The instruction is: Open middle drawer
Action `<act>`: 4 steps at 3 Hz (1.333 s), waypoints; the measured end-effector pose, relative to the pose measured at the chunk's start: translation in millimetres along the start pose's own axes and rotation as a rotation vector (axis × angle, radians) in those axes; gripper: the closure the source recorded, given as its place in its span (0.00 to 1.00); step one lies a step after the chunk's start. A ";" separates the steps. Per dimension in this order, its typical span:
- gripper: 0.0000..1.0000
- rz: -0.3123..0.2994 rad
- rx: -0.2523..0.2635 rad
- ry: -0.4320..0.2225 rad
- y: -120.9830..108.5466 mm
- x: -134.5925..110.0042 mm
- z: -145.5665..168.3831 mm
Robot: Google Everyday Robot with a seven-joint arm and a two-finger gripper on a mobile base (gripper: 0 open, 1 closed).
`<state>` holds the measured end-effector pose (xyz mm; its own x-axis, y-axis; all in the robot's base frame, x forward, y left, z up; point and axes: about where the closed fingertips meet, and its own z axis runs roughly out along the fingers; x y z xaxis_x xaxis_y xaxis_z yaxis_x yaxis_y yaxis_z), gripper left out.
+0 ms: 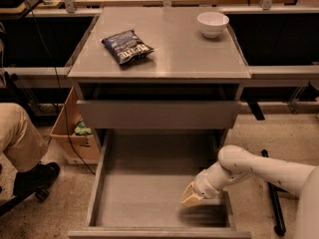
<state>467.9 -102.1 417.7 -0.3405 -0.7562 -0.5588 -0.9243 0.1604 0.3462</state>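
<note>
Grey worktop (189, 54), two things.
A dark chip bag (127, 46) lies left of centre; a white bowl (213, 24) stands at the far right corner, well apart. The gripper (192, 195) is below, inside the pulled-out middle drawer (144, 183), near right.

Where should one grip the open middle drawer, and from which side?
The middle drawer shows no handle and is pulled far out, so grip its front panel's exposed top edge from above. The hand is inside the drawer, near its right wall.
</note>
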 end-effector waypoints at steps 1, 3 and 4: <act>1.00 -0.045 0.119 0.022 -23.4 -16.1 -43.7; 0.99 -0.103 0.297 0.016 -52.0 -43.3 -112.1; 0.81 -0.102 0.298 0.015 -52.5 -43.2 -112.9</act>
